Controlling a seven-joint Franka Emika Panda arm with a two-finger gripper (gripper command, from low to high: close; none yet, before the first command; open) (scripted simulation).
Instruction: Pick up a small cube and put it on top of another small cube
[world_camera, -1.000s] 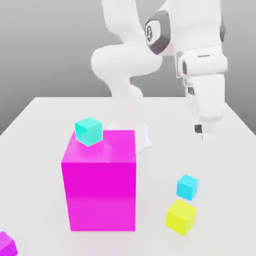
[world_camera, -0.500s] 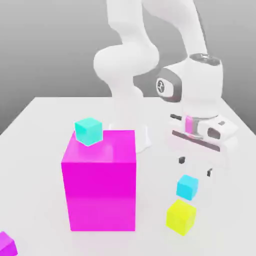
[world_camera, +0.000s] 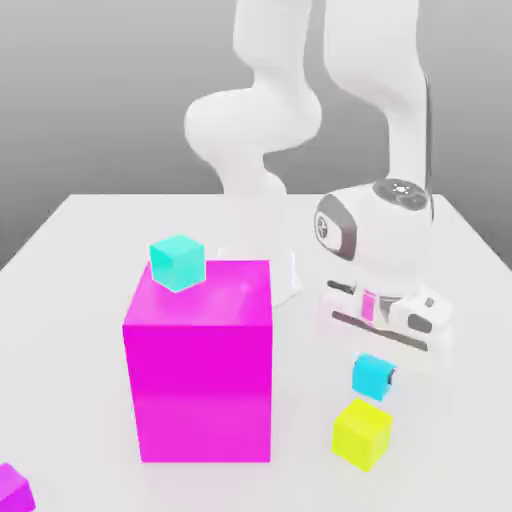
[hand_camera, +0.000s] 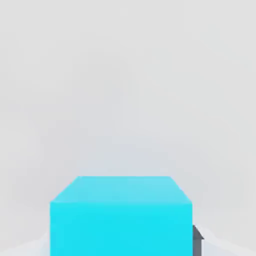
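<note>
The gripper (world_camera: 379, 375) is clenched on the small sky-blue cube (world_camera: 372, 375). It looks rigid, light and smooth-faced; opposite flat sides suit gripping.

The white arm folds down from its base at twelve o'clock, wrist bent low, hand pointing straight down; its pincer (world_camera: 377, 374) is clamped shut on the sky-blue cube (world_camera: 372, 375).
</note>
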